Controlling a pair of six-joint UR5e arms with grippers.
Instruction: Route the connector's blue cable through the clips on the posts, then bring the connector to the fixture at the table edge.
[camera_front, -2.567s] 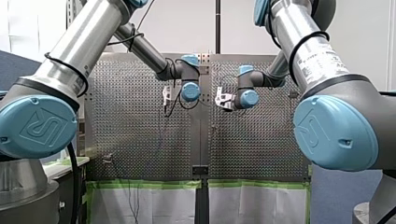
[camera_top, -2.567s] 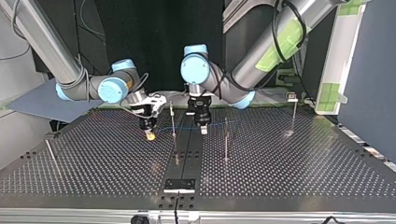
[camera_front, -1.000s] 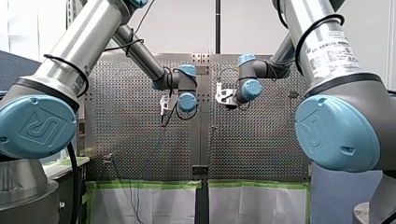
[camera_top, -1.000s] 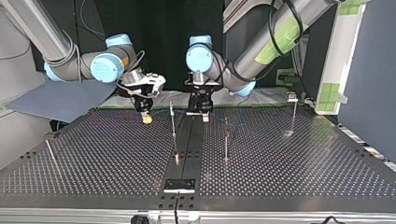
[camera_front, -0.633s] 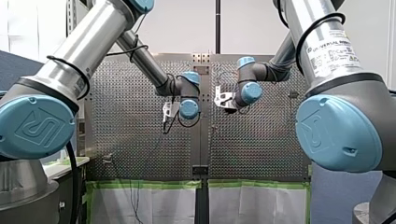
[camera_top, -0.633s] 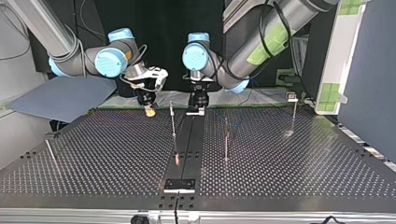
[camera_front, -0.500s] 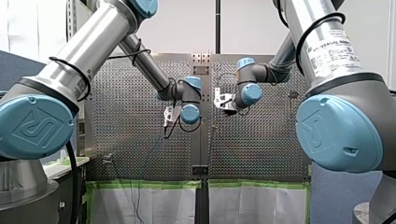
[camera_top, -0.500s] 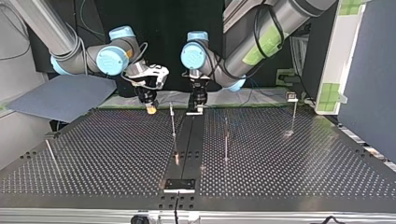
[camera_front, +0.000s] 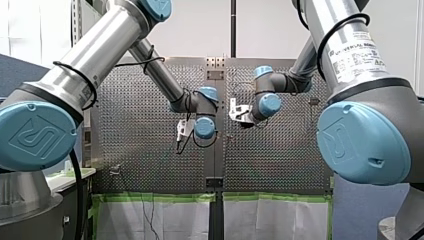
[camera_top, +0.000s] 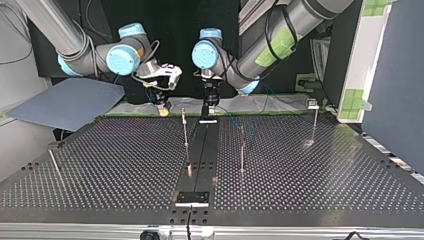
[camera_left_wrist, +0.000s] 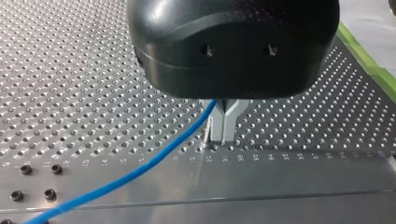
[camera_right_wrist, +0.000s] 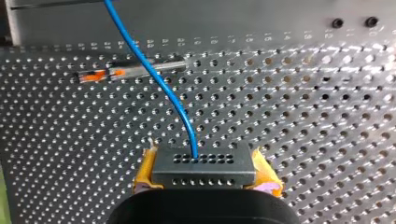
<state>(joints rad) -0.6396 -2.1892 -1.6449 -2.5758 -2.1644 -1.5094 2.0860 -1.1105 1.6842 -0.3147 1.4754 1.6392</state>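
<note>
Both arms are at the far edge of the table (camera_top: 310, 190), as the top view shows it.

- Right gripper (camera_right_wrist: 204, 181): yellow pads (camera_right_wrist: 267, 176) pinch the connector (camera_right_wrist: 204, 163) from both sides, with its holed face pointing away from the wrist.
- The blue cable (camera_right_wrist: 154, 77) leaves the middle of that face and curves off ahead. In the right wrist view it crosses an orange-marked post (camera_right_wrist: 140, 69); I cannot tell whether it touches.
- Left gripper (camera_left_wrist: 220, 127): metal fingers (camera_left_wrist: 229, 122) are pressed together on the cable well above the table. The free length runs off slack across the holes.
- Top view: the middle post (camera_top: 185, 131) stands between the 2 grippers, its clip (camera_top: 183, 111) at about their height. The cable is too thin to trace there.
- The fixture (camera_top: 191, 198) sits at the near edge, well apart from the connector.

Step in hand, as I read it: seating the span between the 2 grippers in that clip. No clip shows cable in it, so I judge the task early.

To do it well:
- Hold the 2 grippers level, with the span straight but not strained.
- Line the span up with the clip's opening before pressing in.
- Move both arms at 1 pace so the connector end takes no sideways pull.
- Watch the slack beyond the left gripper; it may snag on a neighbouring post.
</note>
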